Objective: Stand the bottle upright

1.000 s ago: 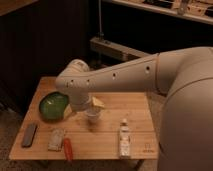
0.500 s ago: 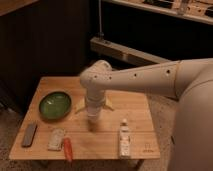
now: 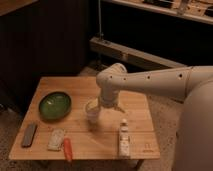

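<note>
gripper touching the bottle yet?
Apart. Camera view: the gripper hangs by the cup, while the bottle sits near the table's front edge, bare wood between them.

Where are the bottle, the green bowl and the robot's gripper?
bottle (image 3: 123,138): camera view, middle of its label.
green bowl (image 3: 55,106): camera view, bare inside.
gripper (image 3: 103,106): camera view, arm's tip by the cup (image 3: 91,112).

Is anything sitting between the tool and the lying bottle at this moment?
Nothing visible does. The tool hangs over the middle of the table, close beside the cup, which is on the side away from the bottle. Only bare tabletop separates the tool from the bottle, which lies near the front right edge.
</note>
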Robot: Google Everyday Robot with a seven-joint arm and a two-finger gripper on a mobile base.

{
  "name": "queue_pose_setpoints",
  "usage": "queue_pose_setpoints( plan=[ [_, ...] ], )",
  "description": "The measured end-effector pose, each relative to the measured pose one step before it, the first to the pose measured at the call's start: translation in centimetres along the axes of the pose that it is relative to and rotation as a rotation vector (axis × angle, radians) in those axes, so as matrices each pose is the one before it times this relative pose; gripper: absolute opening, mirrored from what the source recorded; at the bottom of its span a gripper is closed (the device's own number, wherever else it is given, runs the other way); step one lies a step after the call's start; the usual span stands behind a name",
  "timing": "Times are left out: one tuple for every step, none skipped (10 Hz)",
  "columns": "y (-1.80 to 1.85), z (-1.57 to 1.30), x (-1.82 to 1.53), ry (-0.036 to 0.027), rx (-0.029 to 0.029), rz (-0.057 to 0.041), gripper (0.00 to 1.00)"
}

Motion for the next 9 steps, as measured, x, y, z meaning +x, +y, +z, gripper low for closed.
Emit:
queue_pose_setpoints(
  plan=[
    [-0.970,0.167,-0.154,0.00850,0.01145,0.02225,1.00],
    [-0.955,0.158,-0.126,0.01017,0.00827,0.02167,1.00],
    [-1.030,0.151,-0.171,0.01119,0.00918,0.02172,1.00],
    [-1.035,0.204,-0.161,0.01999,0.00155,0.01913,1.00],
    [-0.653,0.309,-0.087,0.03436,-0.00636,0.01469,1.00],
    [-0.187,0.123,-0.073,0.01635,-0.00397,0.00145,1.00],
    [-0.231,0.236,-0.035,0.03878,-0.01467,-0.01107,1.00],
    [-0.302,0.090,-0.093,0.04299,-0.01612,-0.04091,1.00],
    [-0.524,-0.102,-0.156,0.05003,-0.01017,-0.06882,1.00]
  ],
)
